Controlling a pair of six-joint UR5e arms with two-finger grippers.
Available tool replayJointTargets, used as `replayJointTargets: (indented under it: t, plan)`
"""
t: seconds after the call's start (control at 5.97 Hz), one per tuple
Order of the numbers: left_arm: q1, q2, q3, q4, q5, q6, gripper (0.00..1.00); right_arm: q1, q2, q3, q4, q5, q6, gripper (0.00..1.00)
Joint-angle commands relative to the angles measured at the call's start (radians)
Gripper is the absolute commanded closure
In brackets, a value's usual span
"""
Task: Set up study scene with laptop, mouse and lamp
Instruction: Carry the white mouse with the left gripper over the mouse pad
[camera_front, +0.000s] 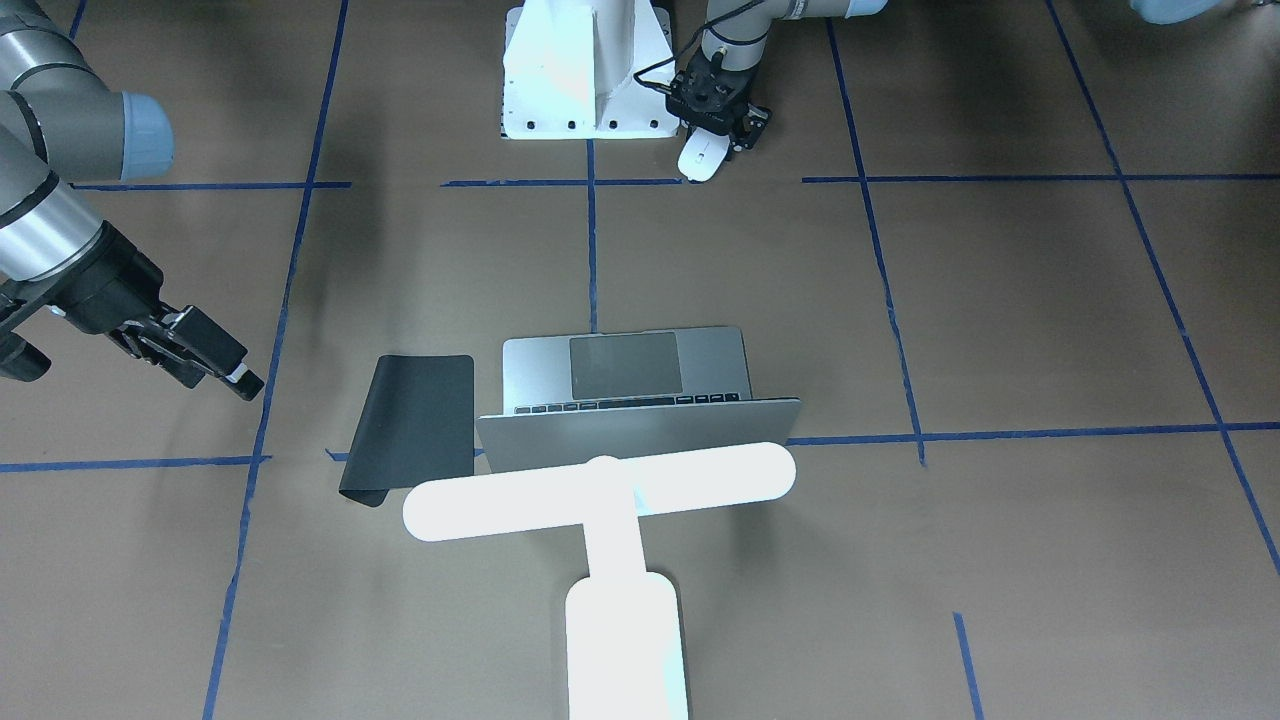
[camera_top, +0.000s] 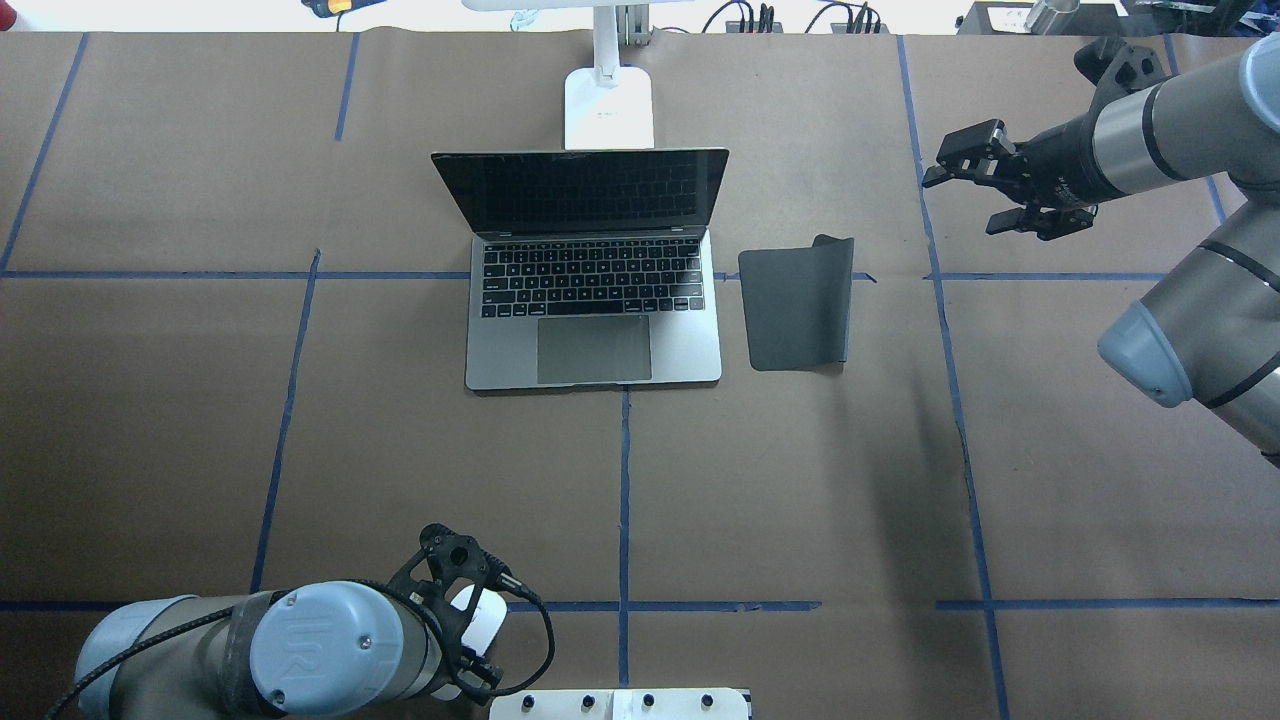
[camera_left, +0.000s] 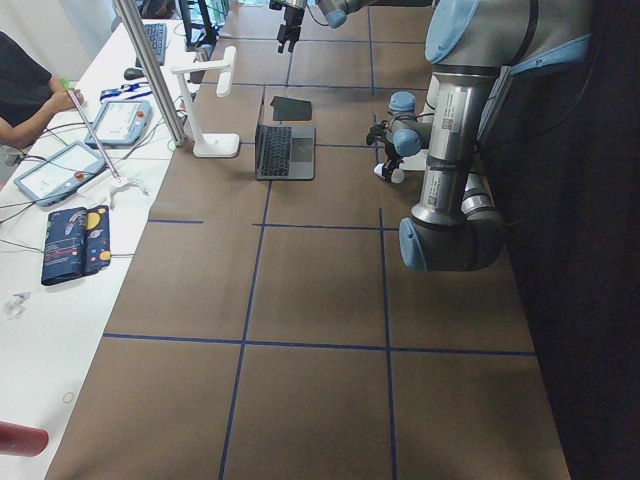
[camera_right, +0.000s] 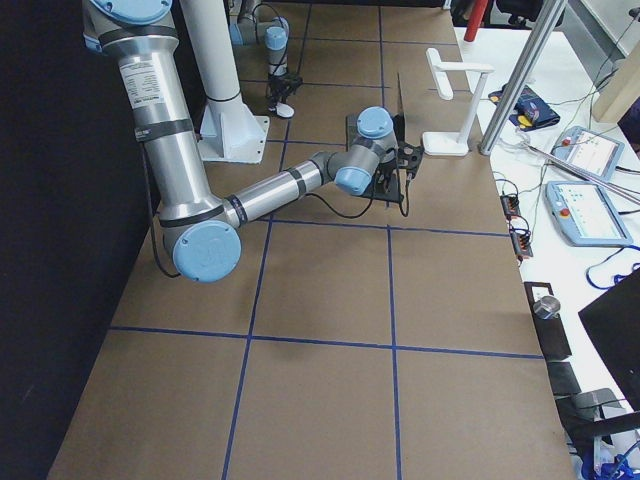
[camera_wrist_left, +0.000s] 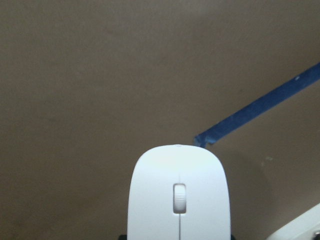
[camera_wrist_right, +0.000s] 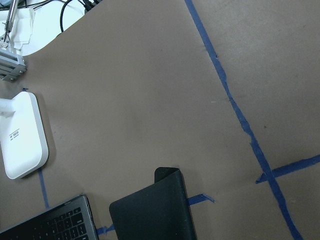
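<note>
Nearest the robot, the small glossy white oval mouse (camera_wrist_left: 178, 195) is beside the white flared pedestal (camera_front: 585, 70), between the left gripper's (camera_front: 722, 135) jaws; they pinch it. Farther out on the brown paper-covered tabletop (camera_top: 800, 480) stands the open silver-grey metal laptop (camera_top: 595, 300), with a black rectangular mat (camera_top: 797, 305) just beside it. The right gripper (camera_top: 958, 205) hovers with its jaws spread. Farthest is the glowing white T-shaped lamp (camera_front: 600, 490); the grey print on its base is too small to read.

Brown paper (camera_top: 150, 420) is covering the table (camera_top: 1100, 480), and blue tape lines (camera_top: 623, 480) are dividing it into a grid. A white side desk (camera_left: 30, 350) is running along the table's far side, carrying two touch pendants (camera_left: 60, 172) and a patterned pouch (camera_left: 70, 245). An aluminium post (camera_left: 150, 70) is rising from the desk. Soft shadows are lying on the paper.
</note>
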Motion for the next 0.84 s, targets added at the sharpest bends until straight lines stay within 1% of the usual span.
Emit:
replayJointTargets:
  t: [0.0, 0.17, 0.33, 0.5, 0.67]
  plan:
    - [-0.072, -0.086, -0.014, 0.008, -0.006, -0.013, 0.92, 0.001, -0.014, 0.011, 0.000, 0.002, 0.000, 0.00]
    - [-0.099, -0.125, 0.003, 0.000, -0.006, -0.065, 0.92, 0.004, -0.014, 0.011, 0.000, 0.002, 0.000, 0.00]
    - [-0.123, -0.207, 0.058, 0.000, -0.006, -0.096, 0.92, 0.007, -0.014, 0.010, 0.000, 0.002, -0.002, 0.00]
    - [-0.148, -0.259, 0.119, 0.000, -0.006, -0.137, 0.92, 0.015, -0.014, 0.007, -0.002, 0.002, -0.009, 0.00]
    - [-0.179, -0.350, 0.229, -0.041, -0.006, -0.145, 0.92, 0.024, -0.034, 0.007, -0.002, 0.002, -0.050, 0.00]
